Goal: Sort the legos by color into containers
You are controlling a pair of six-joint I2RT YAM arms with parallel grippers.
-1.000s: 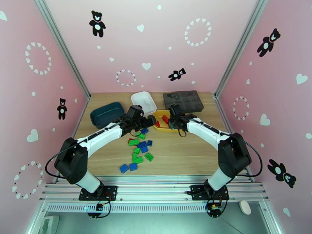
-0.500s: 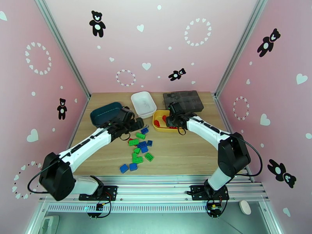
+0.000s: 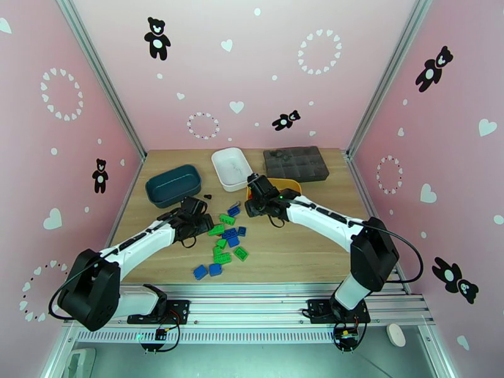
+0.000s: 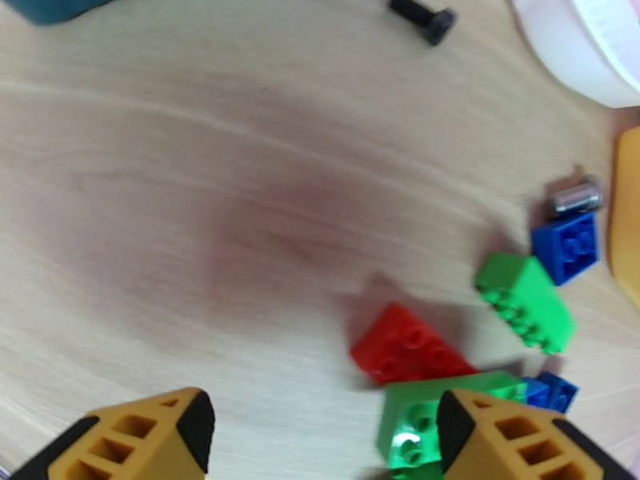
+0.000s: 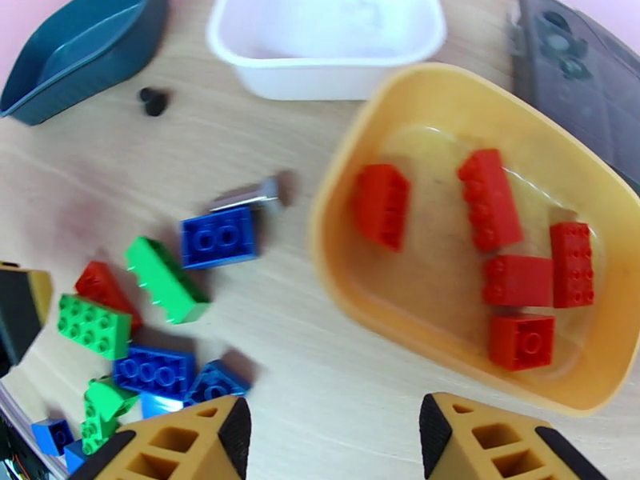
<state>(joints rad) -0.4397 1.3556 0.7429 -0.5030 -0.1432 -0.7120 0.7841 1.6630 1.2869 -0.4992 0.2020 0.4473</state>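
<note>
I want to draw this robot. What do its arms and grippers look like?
The left arm and right arm have white shells, chunky black joints and thin black cables looping beside them. The left gripper and right gripper each have two orange-yellow fingers with black tips and cut-out holes.

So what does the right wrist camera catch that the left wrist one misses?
Right wrist: five red bricks lying inside the yellow tray, the grey organizer, and the right gripper, open. Left wrist: the left gripper up close, open above the table. Both: the loose red brick, a green brick, a blue brick, the black screw, the silver screw and the white tray's edge.
</note>
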